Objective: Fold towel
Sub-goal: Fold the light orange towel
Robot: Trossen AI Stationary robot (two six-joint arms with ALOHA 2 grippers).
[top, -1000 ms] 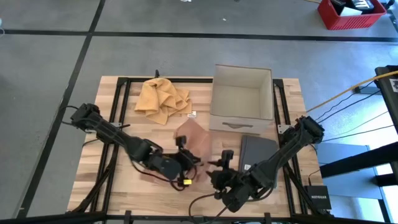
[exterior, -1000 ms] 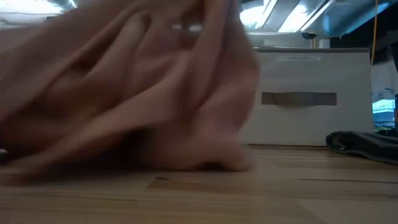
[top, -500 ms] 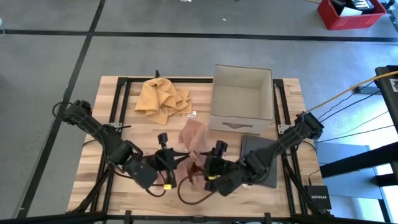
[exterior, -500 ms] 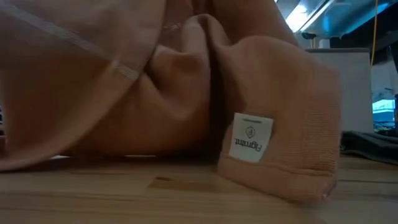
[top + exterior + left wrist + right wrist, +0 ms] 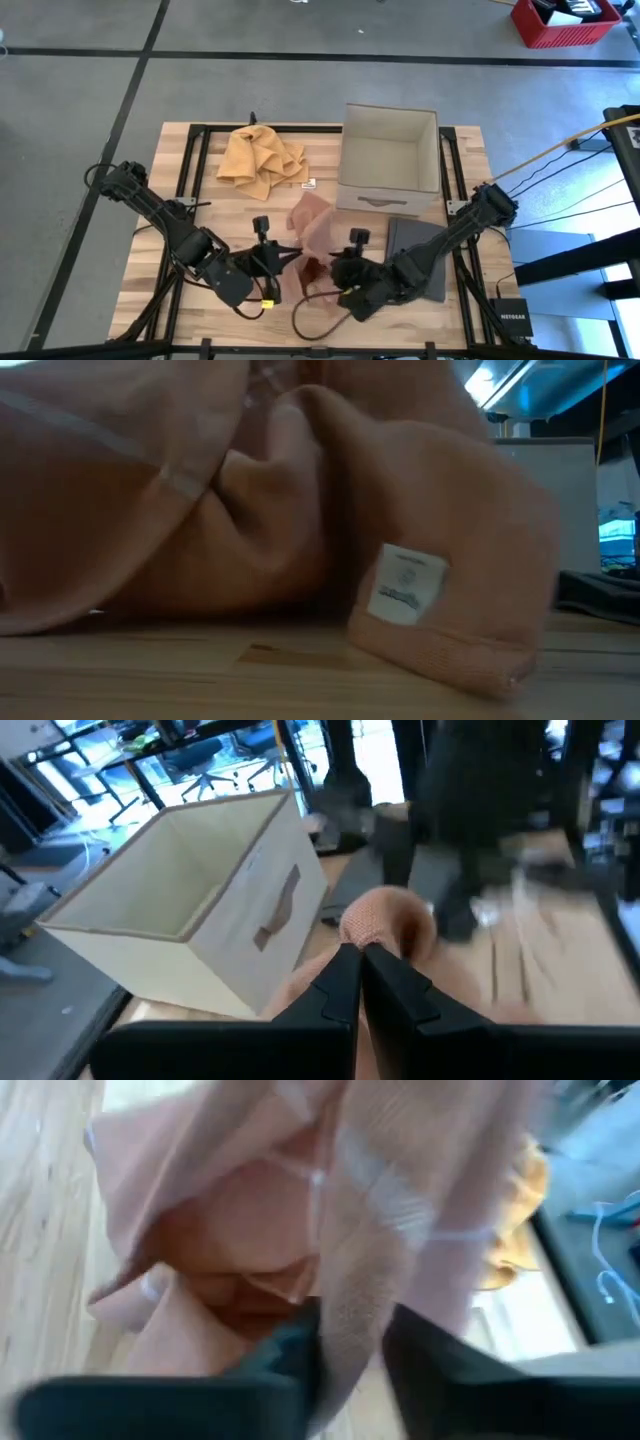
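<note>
A salmon-pink towel [image 5: 312, 228] lies bunched near the table's middle, its far part on the wood. The low view is filled by its folds [image 5: 200, 530] and a white label [image 5: 405, 586]. My left gripper [image 5: 288, 258] stands at the towel's left side and is shut [image 5: 358, 958], with pink cloth [image 5: 388, 925] just past its tips. My right gripper [image 5: 326, 268] is at the towel's near right side, closing on a strip of it [image 5: 350, 1342]. My left gripper has its shut fingers [image 5: 385, 982] against the towel's left near part [image 5: 375, 928], coming slanting from the table's left. The fingers themselves hide whether cloth lies between them. My right gripper is closing on a hemmed edge strip of the towel [image 5: 352, 1295] between its two fingers [image 5: 425, 1355]. The cloth rises bunched and slack beyond them, with its lower folds [image 5: 440, 655] on the table.
A beige fabric box [image 5: 388, 160] with a handle slot stands just beyond the towel. A mustard-yellow towel [image 5: 262, 160] lies crumpled at the far left. A dark grey folded cloth [image 5: 420, 250] lies on the right, under my right arm. Bare wood shows at the near left.
The towel, which was already raised in loose folds a second ago, has been gathered into a raised bunch; its near part has come up and its label has swung into the low view. My left gripper has drawn back toward the table's left. My right gripper has edged slightly toward the table's far side.
</note>
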